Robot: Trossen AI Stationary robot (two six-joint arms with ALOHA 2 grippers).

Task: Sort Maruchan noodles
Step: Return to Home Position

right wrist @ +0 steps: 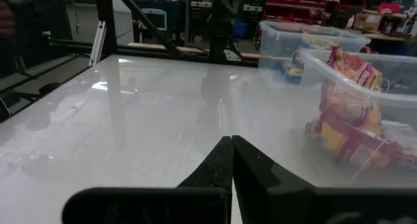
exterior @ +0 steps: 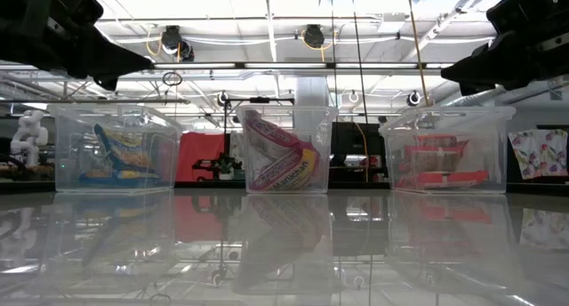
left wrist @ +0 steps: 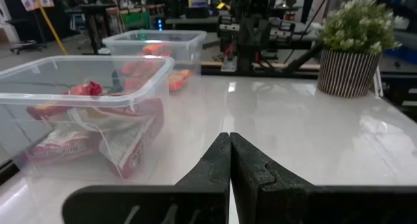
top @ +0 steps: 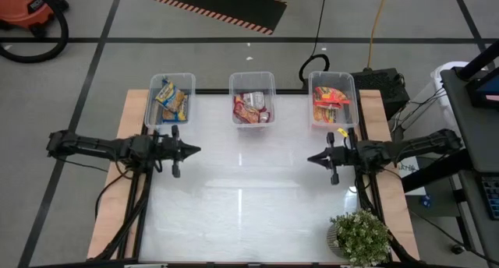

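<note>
Three clear bins stand along the table's far edge. The left bin holds blue-and-yellow packets. The middle bin holds maroon-and-white packets, which also show in the left wrist view. The right bin holds orange-red packets. My left gripper is shut and empty above the table's left half, pointing right; its own view shows the fingertips together. My right gripper is shut and empty above the right half, pointing left, as its own view shows.
A potted plant in a striped pot stands at the table's near right corner. The white tabletop lies between the two grippers and the near edge. Cables and an orange vacuum lie on the floor beyond the table.
</note>
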